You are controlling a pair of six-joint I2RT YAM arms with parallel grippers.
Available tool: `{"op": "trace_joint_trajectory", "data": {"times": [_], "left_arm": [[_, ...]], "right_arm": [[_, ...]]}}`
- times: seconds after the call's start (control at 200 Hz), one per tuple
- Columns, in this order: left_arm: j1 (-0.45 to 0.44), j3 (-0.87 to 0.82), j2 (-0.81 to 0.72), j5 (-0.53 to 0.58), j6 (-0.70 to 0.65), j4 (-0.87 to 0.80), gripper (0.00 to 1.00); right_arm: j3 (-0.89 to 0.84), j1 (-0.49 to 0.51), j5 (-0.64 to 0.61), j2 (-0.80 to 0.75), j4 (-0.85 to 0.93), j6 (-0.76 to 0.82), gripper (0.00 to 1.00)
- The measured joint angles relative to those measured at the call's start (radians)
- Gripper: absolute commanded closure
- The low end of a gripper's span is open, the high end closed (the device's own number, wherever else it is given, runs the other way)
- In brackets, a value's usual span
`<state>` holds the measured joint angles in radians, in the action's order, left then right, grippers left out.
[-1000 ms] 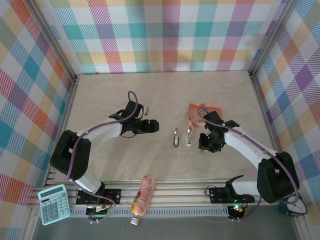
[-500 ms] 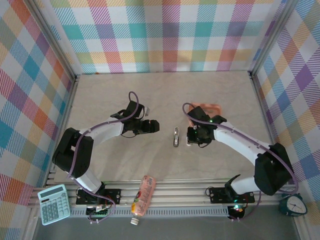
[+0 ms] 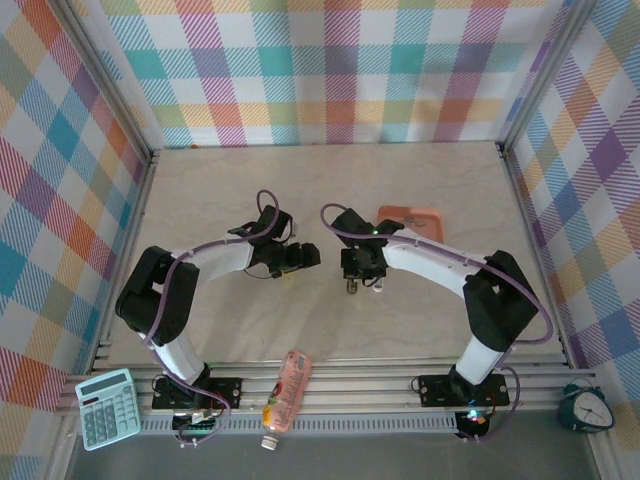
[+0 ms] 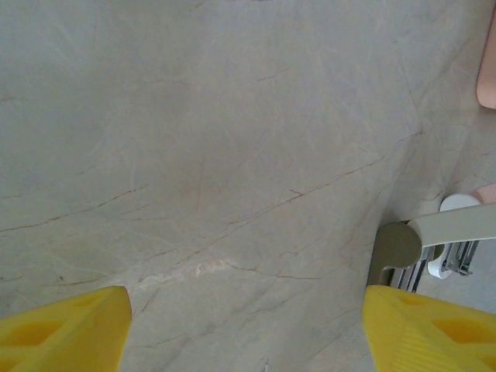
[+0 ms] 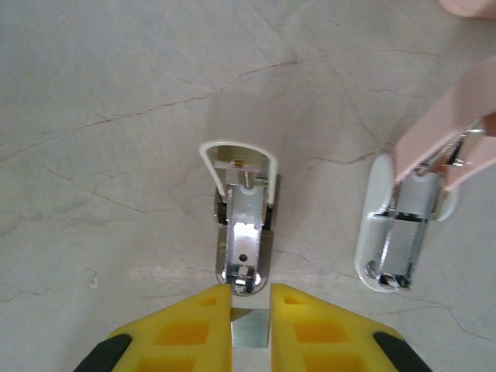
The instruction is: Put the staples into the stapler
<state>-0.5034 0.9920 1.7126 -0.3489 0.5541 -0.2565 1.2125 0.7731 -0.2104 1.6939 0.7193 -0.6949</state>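
Holding, right claw (image 5: 250, 298): I read its fingers as nearly shut on one grey staple strip (image 5: 249, 329), pinched between them.
Stapler (image 5: 243, 221): lies open on the table, metal channel facing up, directly ahead of the strip, with its near end just ahead of the fingertips.
Left claw (image 4: 244, 310): spread wide, empty, left of the stapler and apart from it.
Risk, misfeed: the channel is narrow. If I bring the strip in tilted or off-line, I expect it to ride the rail edge and jam.
Risk, shove: nothing pins the stapler, so a finger push could slide it.
Risk, neighbour: second stapler (image 5: 403, 240) lies just right of the stapler, and sideways drift could knock it.
Room: bare table (image 3: 230, 190) left of and beyond the stapler; pink tray (image 3: 412, 217) beyond it to the right; walls (image 3: 560, 150) well apart.
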Motion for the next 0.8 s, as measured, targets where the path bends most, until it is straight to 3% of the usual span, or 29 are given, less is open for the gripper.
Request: {"op": "trace_joint_trajectory", "data": {"times": [0.305, 0.615, 0.8], "left_arm": [[0.018, -0.003, 0.000, -0.026, 0.055, 0.002, 0.21], [0.121, -0.002, -0.008, -0.075, 0.095, -0.010, 0.21], [0.140, -0.002, -0.029, -0.081, 0.105, -0.026, 0.21]], "right_arm": [[0.018, 0.010, -0.018, 0.064, 0.001, -0.021, 0.85], [0.018, 0.014, -0.025, 0.065, 0.002, -0.036, 0.85], [0.018, 0.021, -0.025, 0.065, 0.002, -0.050, 0.85]]}}
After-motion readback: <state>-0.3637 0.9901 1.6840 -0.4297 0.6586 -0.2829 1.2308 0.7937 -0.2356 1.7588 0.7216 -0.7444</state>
